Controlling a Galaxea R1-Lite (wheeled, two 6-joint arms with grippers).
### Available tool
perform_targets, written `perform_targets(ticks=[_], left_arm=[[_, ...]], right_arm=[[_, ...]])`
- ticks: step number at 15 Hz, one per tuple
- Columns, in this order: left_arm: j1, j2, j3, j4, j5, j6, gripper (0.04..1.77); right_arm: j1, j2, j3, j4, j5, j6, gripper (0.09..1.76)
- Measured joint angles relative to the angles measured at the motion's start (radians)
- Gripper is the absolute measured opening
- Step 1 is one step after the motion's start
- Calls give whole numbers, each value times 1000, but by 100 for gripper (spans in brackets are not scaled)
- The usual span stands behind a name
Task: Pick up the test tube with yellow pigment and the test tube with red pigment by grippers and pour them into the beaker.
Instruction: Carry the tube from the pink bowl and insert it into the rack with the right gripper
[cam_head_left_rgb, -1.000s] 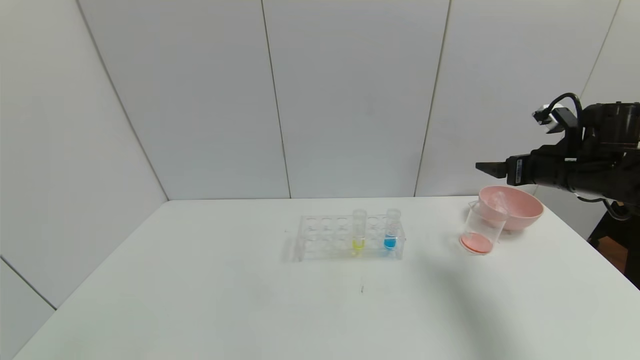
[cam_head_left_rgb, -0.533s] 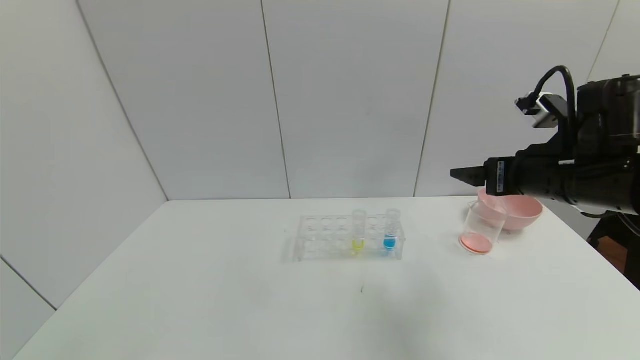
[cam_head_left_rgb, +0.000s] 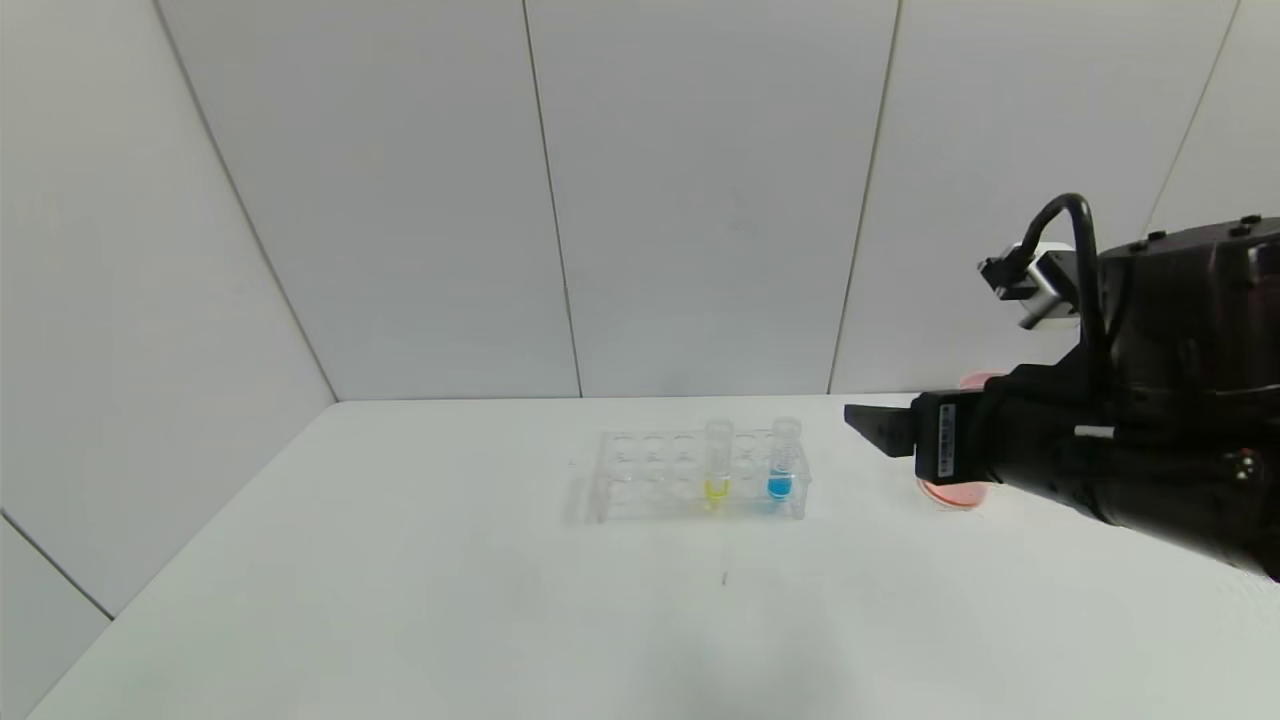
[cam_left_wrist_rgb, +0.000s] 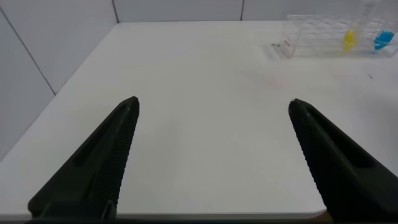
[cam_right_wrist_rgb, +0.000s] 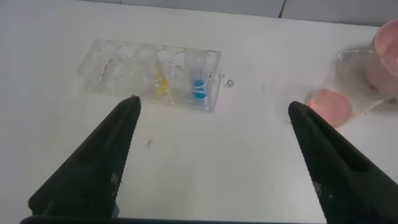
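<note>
The test tube with yellow pigment (cam_head_left_rgb: 717, 462) (cam_right_wrist_rgb: 160, 84) (cam_left_wrist_rgb: 350, 38) stands upright in a clear rack (cam_head_left_rgb: 650, 480) at mid-table, next to a blue-liquid tube (cam_head_left_rgb: 782, 462). To the rack's right stands the beaker (cam_right_wrist_rgb: 341, 84), holding orange-red liquid (cam_head_left_rgb: 952, 493); in the head view my right arm covers most of it. My right gripper (cam_head_left_rgb: 868, 425) (cam_right_wrist_rgb: 212, 103) hovers open and empty between rack and beaker, above the table. My left gripper (cam_left_wrist_rgb: 212, 101) is open and empty over the table's left part. The test tube with red pigment is out of view.
A pink bowl (cam_right_wrist_rgb: 388, 46) sits just behind the beaker; only a sliver of its rim (cam_head_left_rgb: 975, 381) shows above my right arm. The white table (cam_head_left_rgb: 400, 600) ends at white wall panels behind.
My right arm has swung left from above the pink bowl toward the rack, and now covers the bowl and most of the beaker. Its jaws stayed open.
</note>
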Motion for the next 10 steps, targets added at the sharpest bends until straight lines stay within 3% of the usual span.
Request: perform_targets(ticks=[5,8,10], left_arm=[[0,0,0,0,0,0,172],[0,0,0,0,0,0,172],[0,0,0,0,0,0,172]], right_arm=[[114,30,28,-60,-79,63,170],[167,107,36,-131,-172,92,170],[203,160,37,-144,-186,130,170]])
